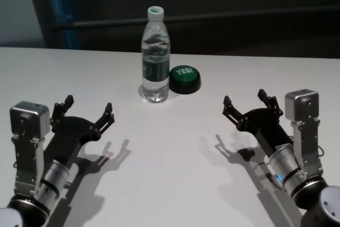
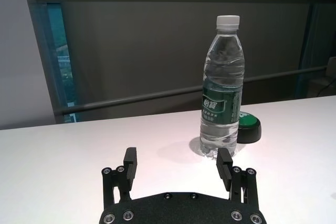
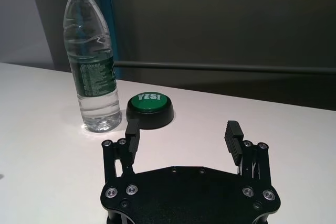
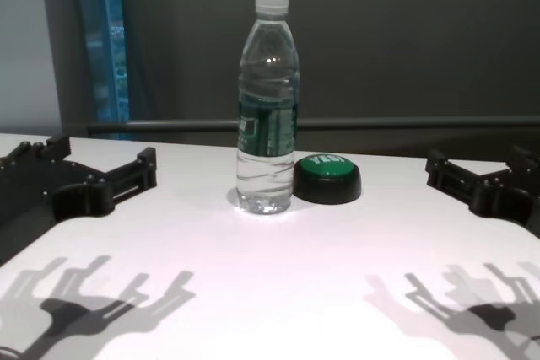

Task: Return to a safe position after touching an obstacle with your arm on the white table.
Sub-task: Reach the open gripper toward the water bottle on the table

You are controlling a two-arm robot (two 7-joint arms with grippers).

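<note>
Head view shows you the left end effector hovering over the near left of the worktop, fingers spread wide and holding nothing. Your right end effector sits at the near right, fingers likewise spread and empty. Both are well apart from the bottle, which stands upright between them toward the far edge, white cap on, green label band around its middle. Just beside it, on the robot's right, you see the low green-topped button marked "YES!", close to the bottle's base.
</note>
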